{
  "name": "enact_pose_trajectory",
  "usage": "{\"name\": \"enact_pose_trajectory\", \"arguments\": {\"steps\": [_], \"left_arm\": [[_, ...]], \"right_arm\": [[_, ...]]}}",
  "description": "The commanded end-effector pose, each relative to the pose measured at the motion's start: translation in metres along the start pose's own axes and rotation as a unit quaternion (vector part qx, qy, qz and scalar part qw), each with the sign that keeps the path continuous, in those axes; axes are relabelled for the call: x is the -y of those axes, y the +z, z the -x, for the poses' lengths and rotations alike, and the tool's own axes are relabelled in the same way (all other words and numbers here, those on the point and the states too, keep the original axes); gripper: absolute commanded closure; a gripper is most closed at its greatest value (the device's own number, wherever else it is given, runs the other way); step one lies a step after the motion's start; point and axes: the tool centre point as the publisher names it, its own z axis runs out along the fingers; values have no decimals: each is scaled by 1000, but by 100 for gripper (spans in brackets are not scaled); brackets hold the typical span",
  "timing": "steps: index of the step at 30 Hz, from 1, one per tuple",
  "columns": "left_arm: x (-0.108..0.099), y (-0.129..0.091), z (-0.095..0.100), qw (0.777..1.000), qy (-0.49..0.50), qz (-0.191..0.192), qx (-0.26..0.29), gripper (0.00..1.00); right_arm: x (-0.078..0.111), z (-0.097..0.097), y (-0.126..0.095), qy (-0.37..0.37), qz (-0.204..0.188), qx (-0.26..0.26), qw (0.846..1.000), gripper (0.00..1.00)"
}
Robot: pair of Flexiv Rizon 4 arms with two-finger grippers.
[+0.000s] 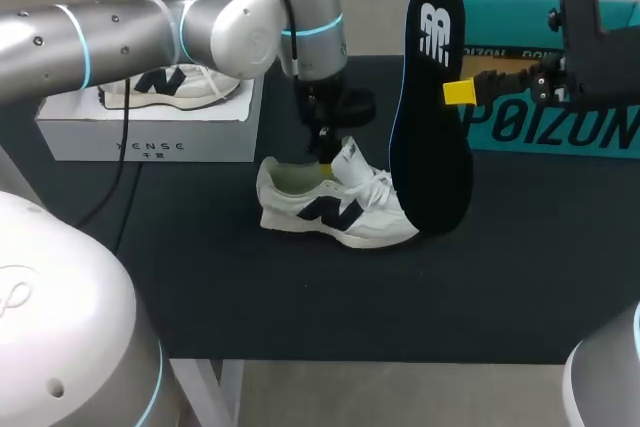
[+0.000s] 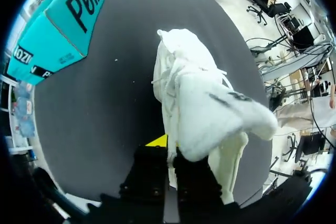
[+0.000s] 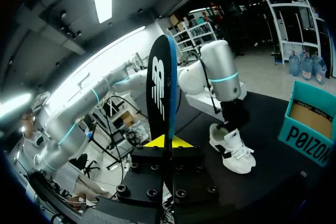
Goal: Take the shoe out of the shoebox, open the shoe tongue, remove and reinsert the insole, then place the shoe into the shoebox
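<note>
Black insole (image 1: 430, 117) out, pinched upright by right gripper (image 1: 458, 93); left gripper (image 1: 322, 152) clamps tongue (image 1: 350, 160) of sneaker (image 1: 330, 212). Next: reinsert toe-first.

A black-topped bench (image 1: 300, 307) fills most of the head view, with a pale frame and leg showing under its front edge. Near its far left corner stands a white box (image 1: 150, 137) with dark lettering on its front face. A white sneaker (image 1: 170, 87) with a dark side mark and loose laces rests at the top of it — whether on or in the box cannot be told.
</note>
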Motion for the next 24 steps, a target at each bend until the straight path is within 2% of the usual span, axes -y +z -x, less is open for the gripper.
{"name": "enact_pose_trajectory", "arguments": {"steps": [1, 4, 6, 7, 8, 19, 21, 22, 24], "left_arm": [[8, -28, 4, 967, 243, 54, -48, 100], [10, -37, 8, 946, 315, 40, -58, 100], [8, -43, 10, 938, 340, 10, -59, 100], [6, -45, 11, 944, 327, -7, -51, 100], [4, -47, 11, 961, 273, -14, -40, 100], [4, -47, 11, 961, 273, -14, -40, 100], [8, -49, 12, 933, 349, -16, -90, 100], [8, -50, 12, 918, 386, -15, -96, 100], [10, -52, 13, 870, 476, -32, -127, 100]], "right_arm": [[-2, 1, 3, 1, -1, 0, 1000, 100], [-2, 1, 3, 1, -1, 0, 1000, 100], [-2, 1, 3, 1, -1, 0, 1000, 100], [-2, 1, 3, 1, -1, 0, 1000, 100], [-2, 1, 3, 1, -1, 0, 1000, 100], [-2, 1, 3, 1, -1, 0, 1000, 100], [-2, 1, 3, 1, -1, 0, 1000, 100], [-2, 1, 3, 1, -1, 0, 1000, 100], [-2, 1, 3, 1, -1, 0, 1000, 100]]}}
